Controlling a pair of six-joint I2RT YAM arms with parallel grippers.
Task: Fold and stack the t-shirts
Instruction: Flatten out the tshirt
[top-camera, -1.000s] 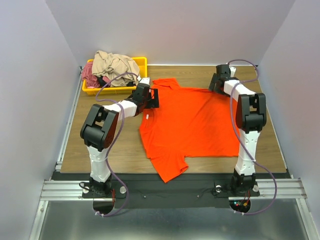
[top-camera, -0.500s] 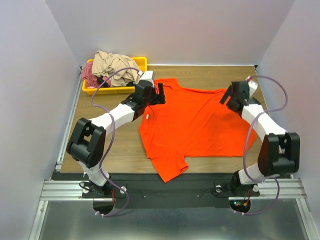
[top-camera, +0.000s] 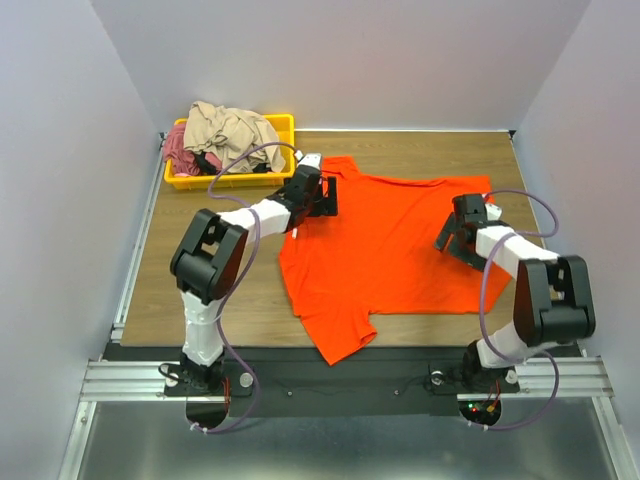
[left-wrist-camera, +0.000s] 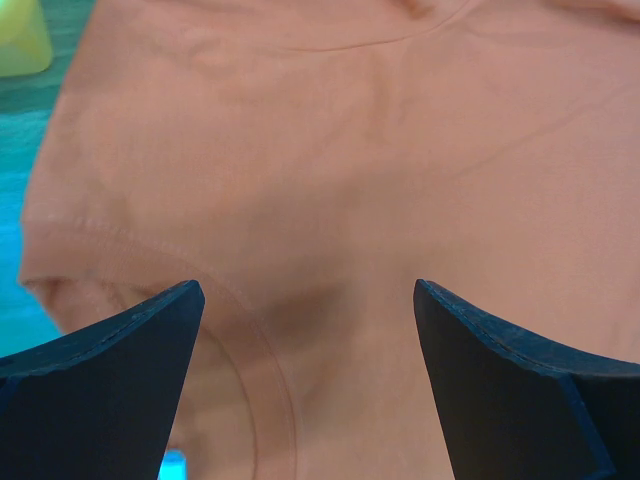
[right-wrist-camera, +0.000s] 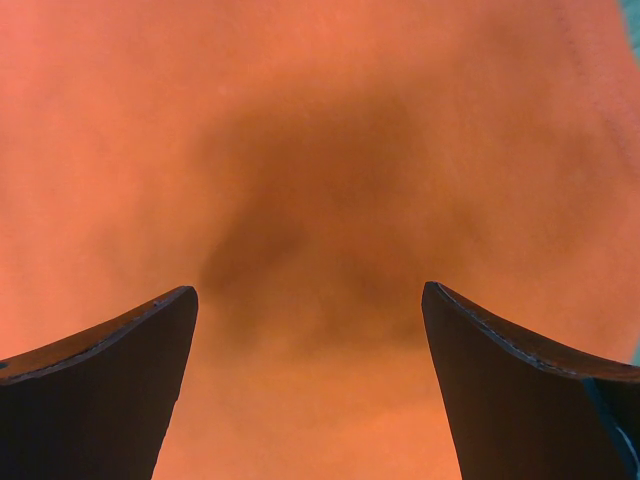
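since the earlier frame the right arm has drawn back from the far right corner of the worktop (top-camera: 200, 290) and now sits low over the right side of the shirt (top-camera: 385, 250). the left arm has crept a little further onto the collar end. the orange shirt lies spread flat across the middle of the worktop, its collar toward the far left beside the yellow bin (top-camera: 178, 181) and one sleeve reaching the near edge. the left end effector (top-camera: 329, 197) is spread, with the collar seam showing between its fingers (left-wrist-camera: 110, 345) and nothing pinched. the right end effector (top-camera: 447, 238) is likewise spread, hovering close over plain cloth and casting a shadow on it. more clothes (top-camera: 232, 130) are heaped in the bin. the shirt looks light, thin and limp, so it would likely sag, crease and slide if lifted by the middle. better holds are probably the edges, at the shoulder seams or hem corners, pinching both layers together.
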